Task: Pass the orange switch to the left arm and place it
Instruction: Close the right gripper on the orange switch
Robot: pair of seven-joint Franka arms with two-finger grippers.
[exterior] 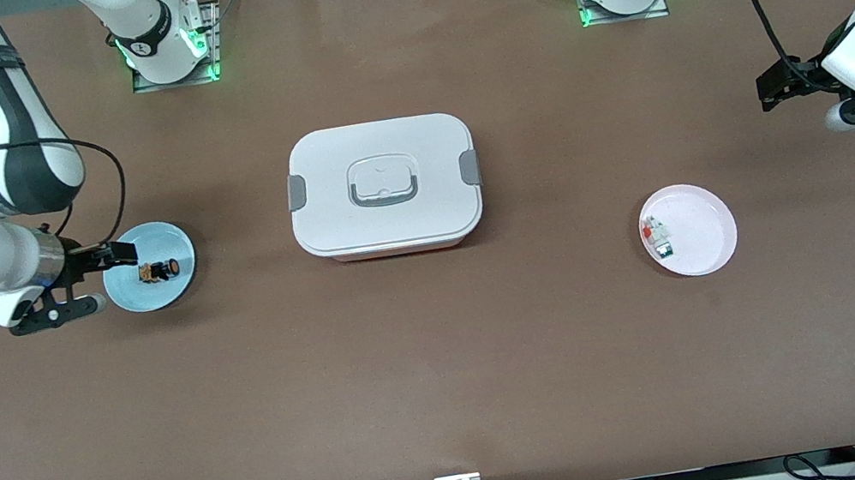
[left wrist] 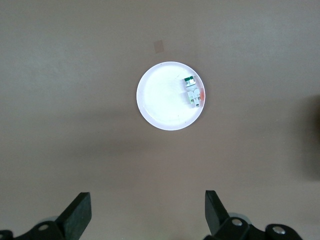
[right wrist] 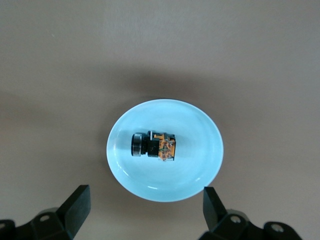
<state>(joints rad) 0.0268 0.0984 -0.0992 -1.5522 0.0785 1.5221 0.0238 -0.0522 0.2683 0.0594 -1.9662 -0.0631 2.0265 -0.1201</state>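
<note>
Front view: I see the box (exterior: 384, 186) mid-bench between both released claws, right claw (exterior: 106, 281) beside the orange switch (exterior: 159, 271), left claw (exterior: 790, 94) idle.

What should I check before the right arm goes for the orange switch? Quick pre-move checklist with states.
1. Orange switch lies on its side in the blue plate, nothing covering it: ok.
2. Right claw open, at the blue plate's edge toward the right arm's end, holding nothing: ok.
3. Left claw open and empty, waiting over the table at the left arm's end: ok.
4. Box sits mid-table between the two plates, lid on, clear of both claws: ok.
5. White plate has bare space beside the small white, red and green part: ok.
6. Right claw lined up on the switch: cannot tell.
</note>
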